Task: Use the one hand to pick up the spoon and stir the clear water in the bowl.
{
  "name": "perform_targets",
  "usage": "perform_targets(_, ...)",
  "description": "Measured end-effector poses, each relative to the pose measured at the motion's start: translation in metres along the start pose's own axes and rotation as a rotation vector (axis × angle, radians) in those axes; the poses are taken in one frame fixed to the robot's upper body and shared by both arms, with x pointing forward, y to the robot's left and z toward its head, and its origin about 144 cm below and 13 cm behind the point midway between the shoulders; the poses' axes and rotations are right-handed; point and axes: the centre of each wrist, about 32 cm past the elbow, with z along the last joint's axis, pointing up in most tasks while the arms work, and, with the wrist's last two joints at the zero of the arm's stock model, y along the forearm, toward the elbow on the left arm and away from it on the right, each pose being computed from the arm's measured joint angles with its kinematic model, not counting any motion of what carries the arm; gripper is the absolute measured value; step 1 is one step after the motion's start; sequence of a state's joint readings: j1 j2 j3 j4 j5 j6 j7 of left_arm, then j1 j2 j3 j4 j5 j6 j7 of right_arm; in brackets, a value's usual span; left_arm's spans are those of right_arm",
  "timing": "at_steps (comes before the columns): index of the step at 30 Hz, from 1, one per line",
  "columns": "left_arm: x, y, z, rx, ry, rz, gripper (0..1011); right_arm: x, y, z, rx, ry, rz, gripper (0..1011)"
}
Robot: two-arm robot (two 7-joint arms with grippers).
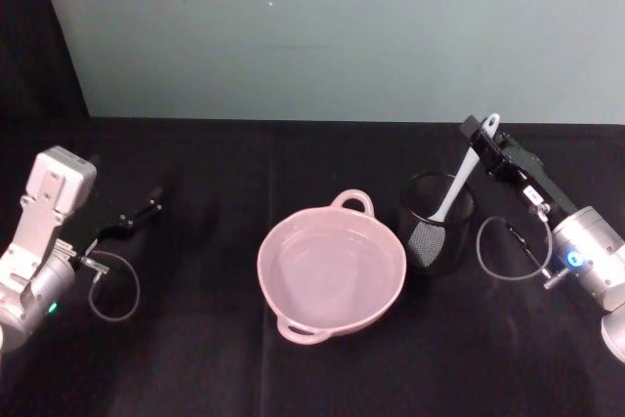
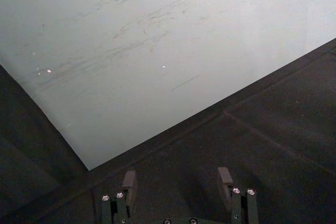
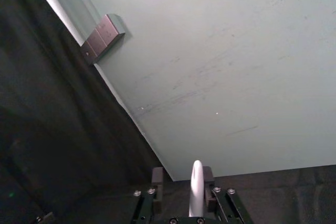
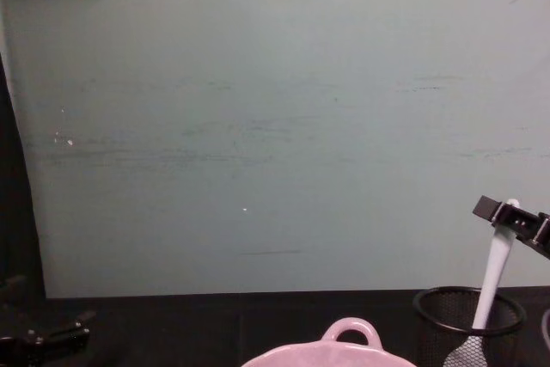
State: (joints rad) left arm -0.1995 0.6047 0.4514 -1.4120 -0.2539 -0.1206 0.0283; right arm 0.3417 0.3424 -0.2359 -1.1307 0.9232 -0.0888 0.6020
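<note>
1. The spoon (image 1: 459,187) stood with its handle end between the right hand's parted fingers, blade down inside the mesh cup (image 1: 438,222).
2. The bowl (image 1: 332,266) lay toward 9 o'clock of the cup.
3. The left hand (image 1: 146,210) was parked open, well apart.

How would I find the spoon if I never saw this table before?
Start at the big pink bowl in the middle of the black table. Just to its right stands a black mesh cup. The spoon is the long white stick leaning out of that cup, its loop end between the parted fingers of the right claw; nothing else there is white and thin.
</note>
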Motion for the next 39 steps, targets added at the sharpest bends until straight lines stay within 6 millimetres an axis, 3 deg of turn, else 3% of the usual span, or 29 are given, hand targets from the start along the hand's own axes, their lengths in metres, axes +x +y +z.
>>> perform_targets(18, 0.000, 0.000, 0.000, 0.000, 0.000, 0.000, 1005, 0.000, 0.000, 0.000, -0.006, -0.007, 0.000, 971)
perform_targets(26, 0.000, 0.000, 0.000, 0.000, 0.000, 0.000, 1005, -0.001, 0.002, 0.007, -0.081, -0.110, -0.021, 1002)
perform_targets(39, 0.000, 0.000, 0.000, 0.000, 0.000, 0.000, 1005, -0.018, -0.007, 0.018, -0.205, -0.449, -0.128, 1002)
